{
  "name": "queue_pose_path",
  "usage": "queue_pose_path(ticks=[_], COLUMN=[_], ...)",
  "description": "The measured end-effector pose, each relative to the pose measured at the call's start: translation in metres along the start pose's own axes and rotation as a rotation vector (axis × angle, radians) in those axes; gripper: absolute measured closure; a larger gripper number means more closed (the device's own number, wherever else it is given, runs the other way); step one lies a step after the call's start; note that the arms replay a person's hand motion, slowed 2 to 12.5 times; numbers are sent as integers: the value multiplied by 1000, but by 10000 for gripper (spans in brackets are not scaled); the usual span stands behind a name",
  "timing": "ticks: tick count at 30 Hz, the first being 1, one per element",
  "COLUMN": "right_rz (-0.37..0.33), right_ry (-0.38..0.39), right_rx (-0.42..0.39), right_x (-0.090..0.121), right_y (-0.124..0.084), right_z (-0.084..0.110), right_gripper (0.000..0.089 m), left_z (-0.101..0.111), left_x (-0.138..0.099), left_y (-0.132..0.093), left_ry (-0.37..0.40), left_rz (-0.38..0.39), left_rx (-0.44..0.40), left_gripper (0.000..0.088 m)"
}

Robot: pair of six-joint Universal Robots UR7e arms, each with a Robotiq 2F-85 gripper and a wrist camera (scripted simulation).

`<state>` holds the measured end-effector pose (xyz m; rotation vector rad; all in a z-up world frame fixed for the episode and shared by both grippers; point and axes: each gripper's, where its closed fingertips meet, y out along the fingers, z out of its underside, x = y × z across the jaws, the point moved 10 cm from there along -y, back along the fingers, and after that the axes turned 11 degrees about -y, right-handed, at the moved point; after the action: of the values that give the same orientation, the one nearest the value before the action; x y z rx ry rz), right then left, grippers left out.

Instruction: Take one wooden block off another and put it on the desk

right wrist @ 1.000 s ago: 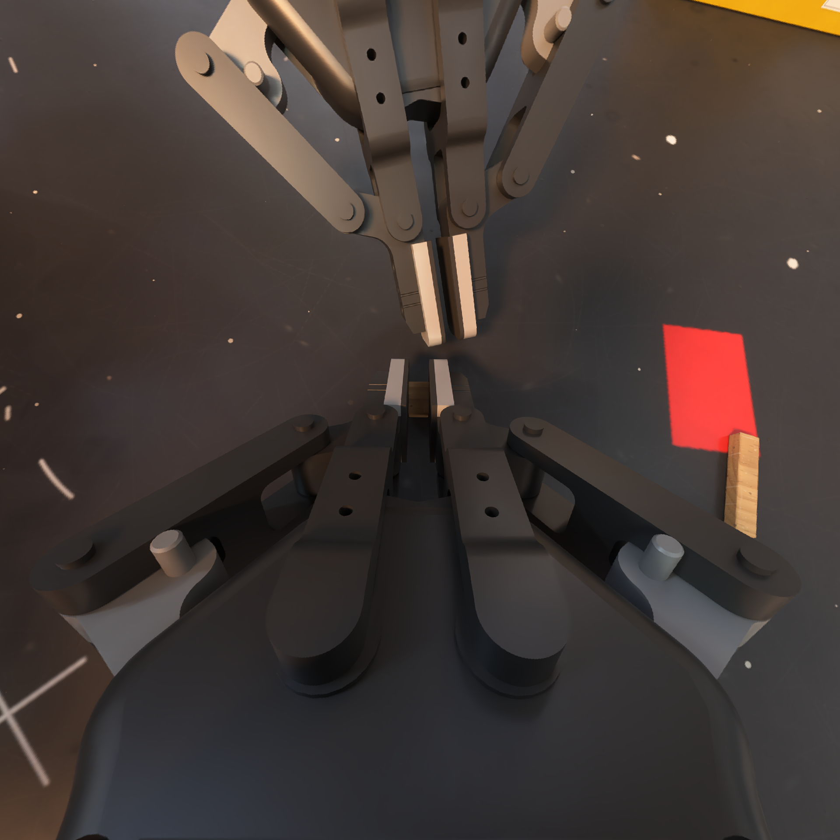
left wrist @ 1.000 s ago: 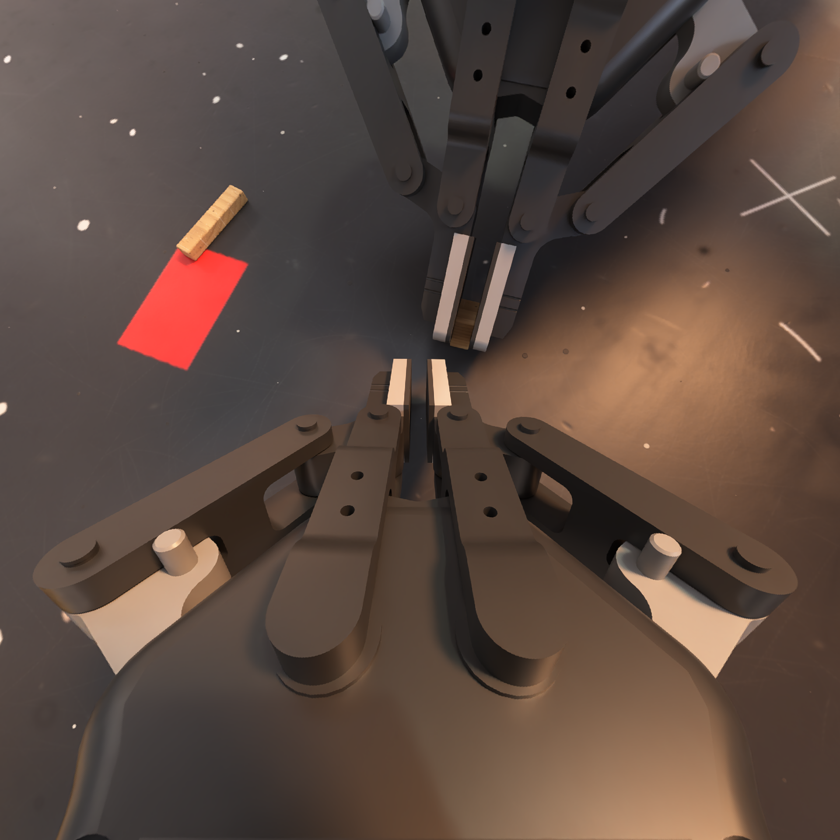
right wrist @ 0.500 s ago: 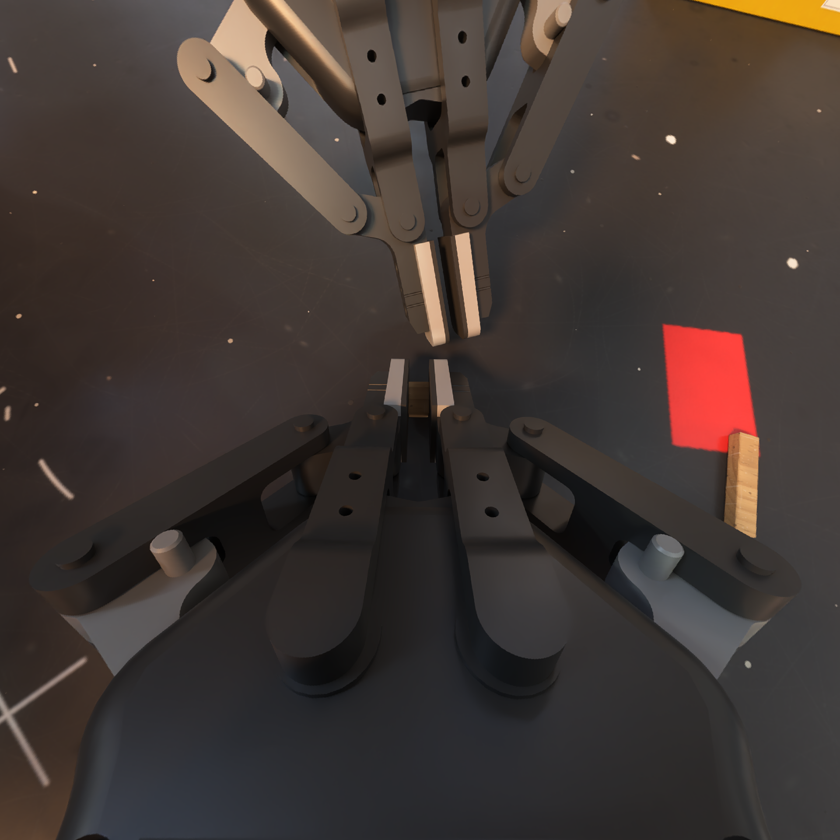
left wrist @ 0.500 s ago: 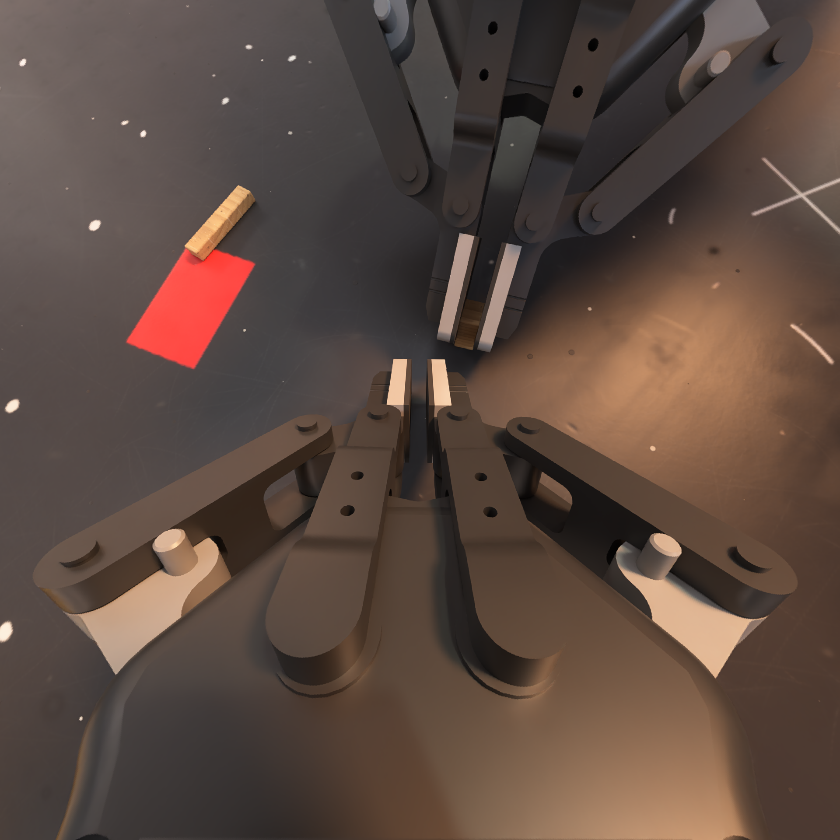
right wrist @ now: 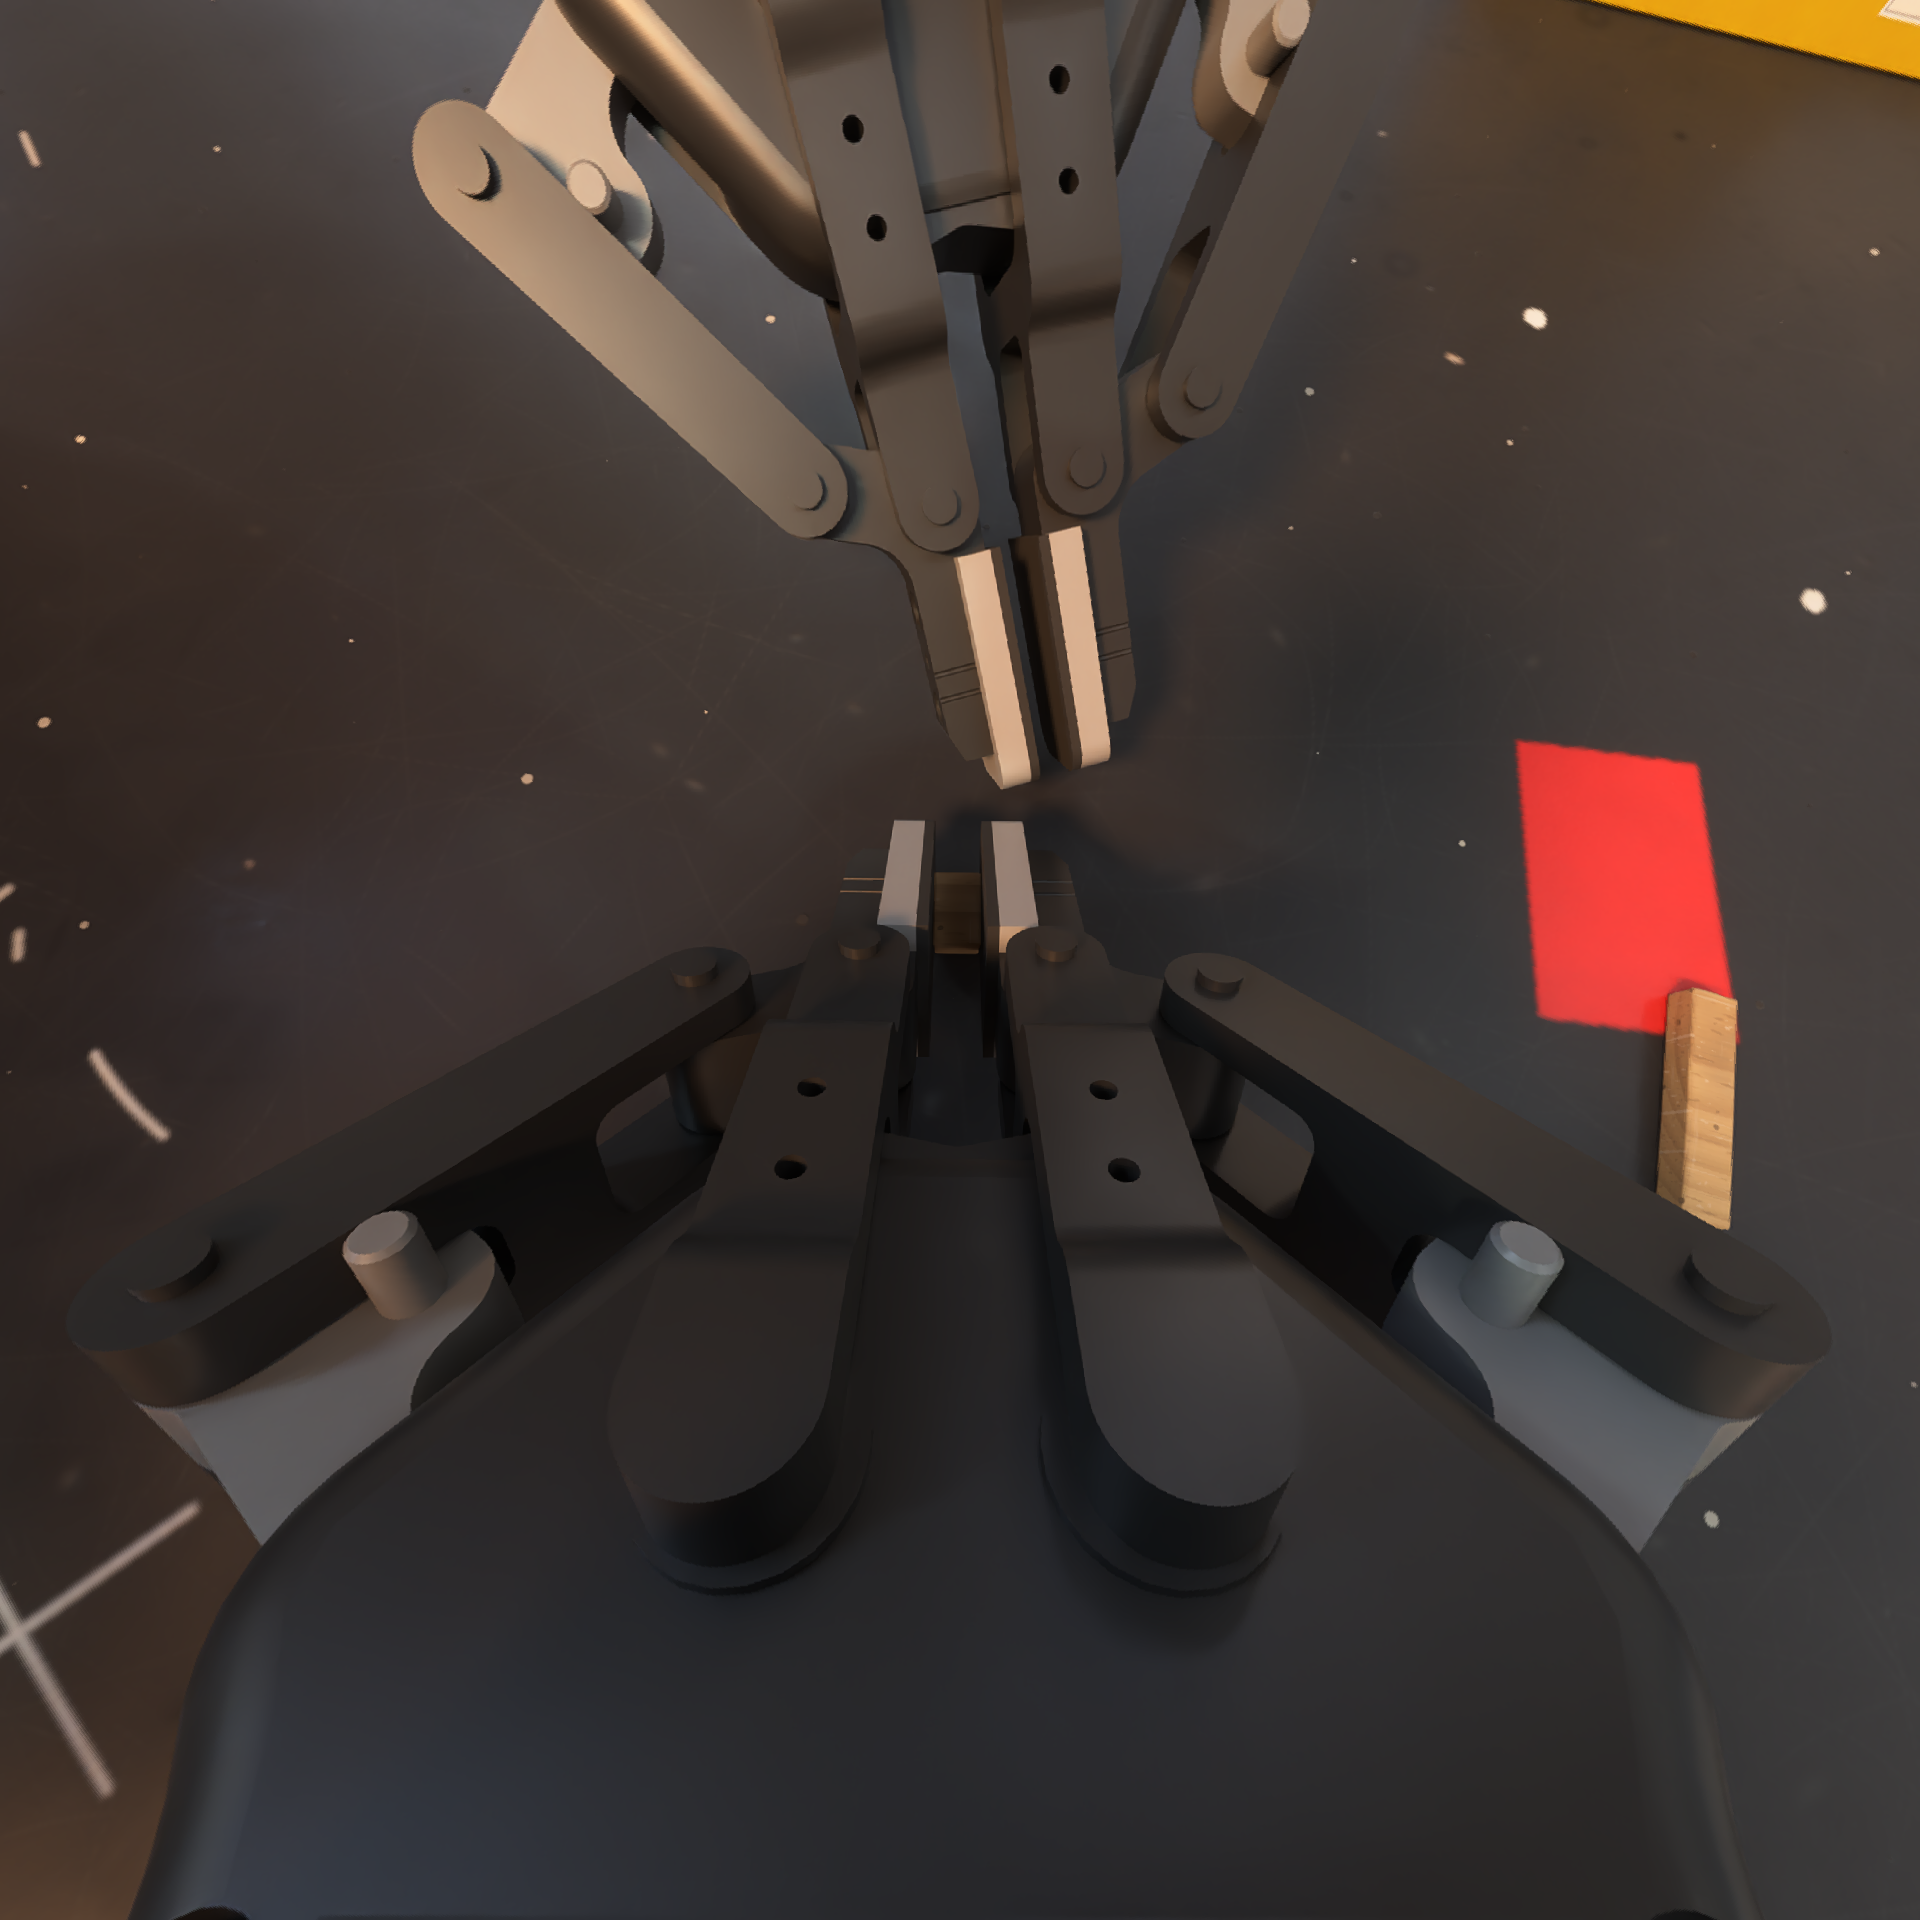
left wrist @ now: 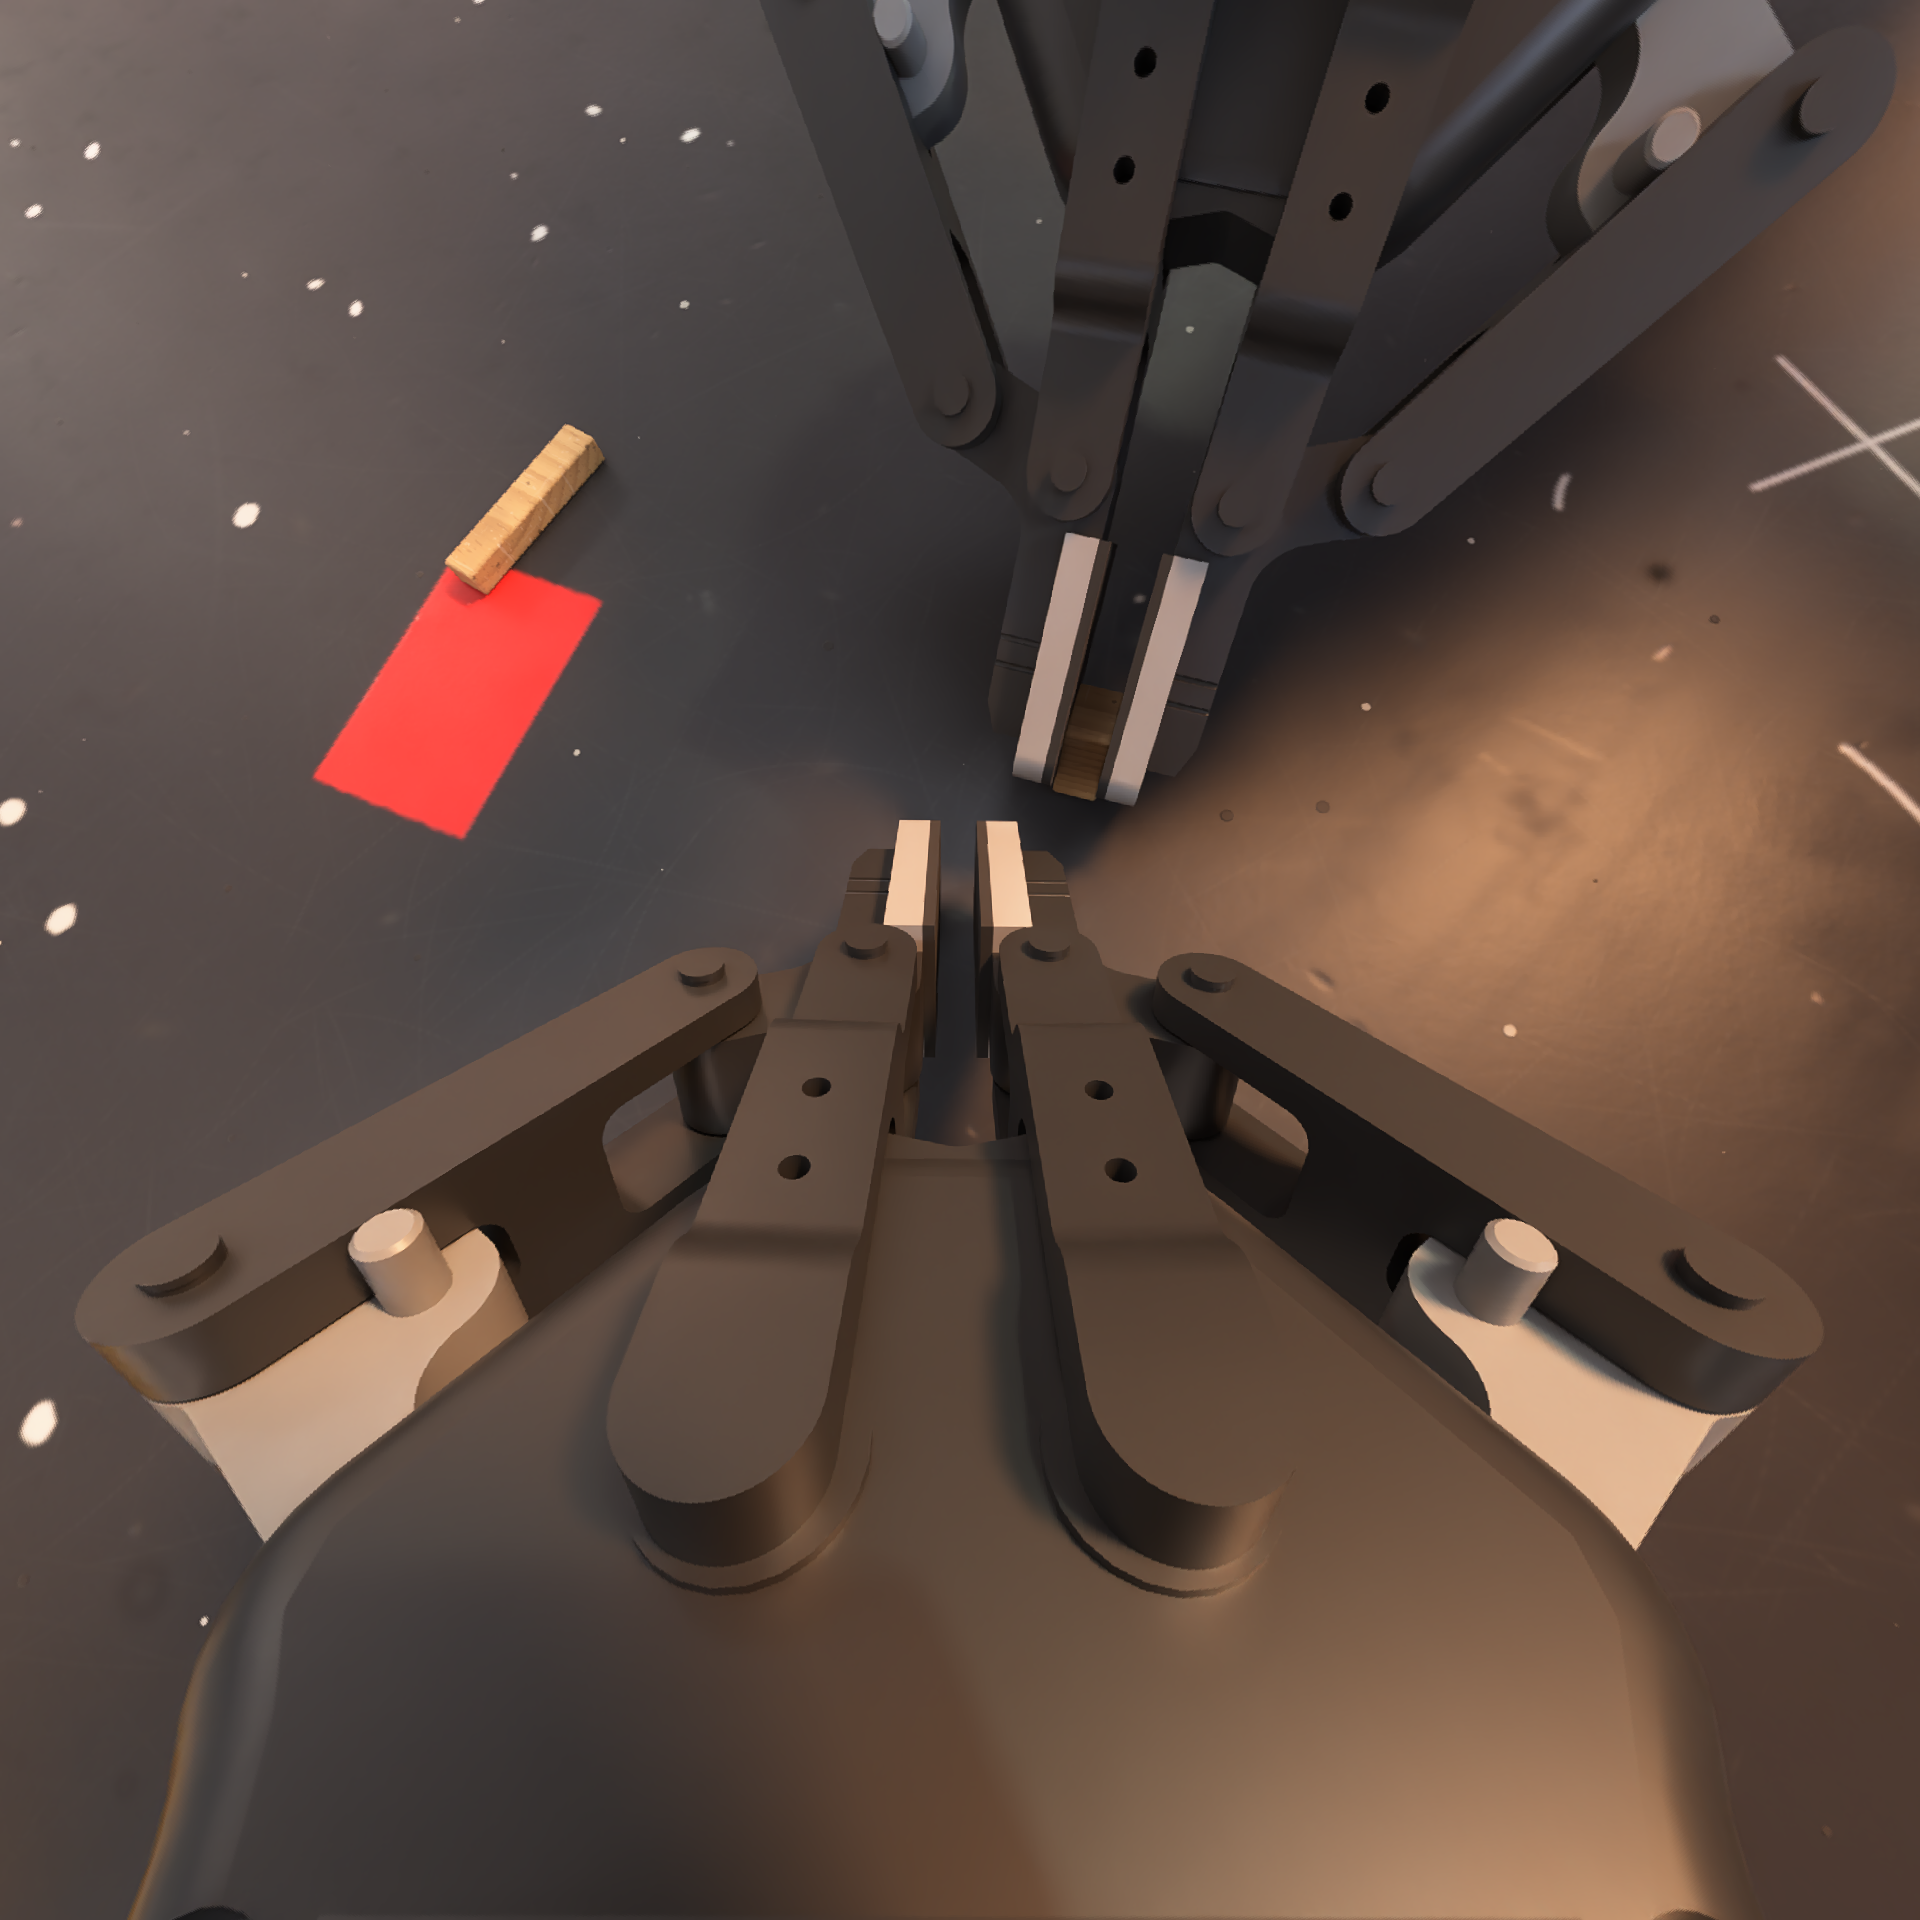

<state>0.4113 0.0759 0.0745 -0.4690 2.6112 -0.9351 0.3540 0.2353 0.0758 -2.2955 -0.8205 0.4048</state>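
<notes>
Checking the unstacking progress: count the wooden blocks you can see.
2. One wooden block is clamped in the right pincer; the other block lies on the desk, touching the red patch. None looks hidden.

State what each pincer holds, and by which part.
Right pincer grips a wooden block across its sides; which end is hidden. Left pincer holds nothing.

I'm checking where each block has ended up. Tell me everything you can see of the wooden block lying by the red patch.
The wooden block is a slim, long bar of pale, layered-looking wood with square-cut ends. It lies flat on the dark desk, and one end just overlaps a corner of the red patch. No gripper touches it; nothing rests on it. In the left wrist view it shows at the upper left, angled diagonally, well apart from both grippers.
</notes>
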Motion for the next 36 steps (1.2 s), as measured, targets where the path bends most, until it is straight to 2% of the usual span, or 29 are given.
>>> queue_pose_path(ticks=[22,36], right_rz=[8,-22], right_ry=[-11,21], right_rx=[1,-5], right_x=[1,-3], right_y=[0,0], right_z=[-1,0], right_gripper=[817,817], left_z=[0,0], left_x=[-2,-5], left_y=[0,0], left_ry=[16,20], left_rz=[-59,-87], left_rx=[-10,-16], left_gripper=[822,821])
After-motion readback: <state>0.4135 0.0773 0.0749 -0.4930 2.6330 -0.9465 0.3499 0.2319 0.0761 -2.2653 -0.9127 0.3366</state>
